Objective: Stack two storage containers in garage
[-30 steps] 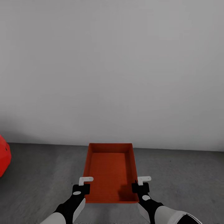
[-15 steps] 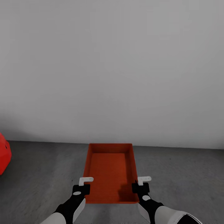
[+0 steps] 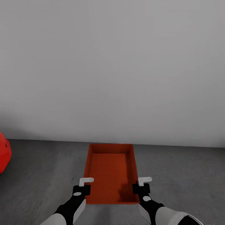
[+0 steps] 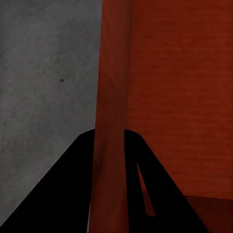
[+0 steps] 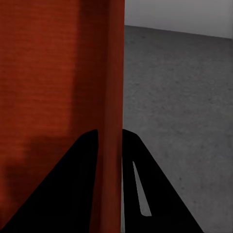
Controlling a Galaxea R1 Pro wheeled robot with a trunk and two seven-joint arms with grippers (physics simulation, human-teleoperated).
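Both grippers, left [image 3: 83,185] and right [image 3: 142,184], apparently clamp opposite walls of an open orange-red rectangular storage container [image 3: 111,168] above dark grey concrete floor [image 3: 187,175].

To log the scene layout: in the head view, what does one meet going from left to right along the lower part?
Red car → left tool → storage container → right tool, all above the grey floor.

from the head we look forward and down, facing a plain wall [image 3: 112,62] across the grey floor [image 3: 187,175]. each wrist camera sits right against one side wall of the orange-red container [image 3: 111,168], looking along it. we share that container and the floor in all three views.
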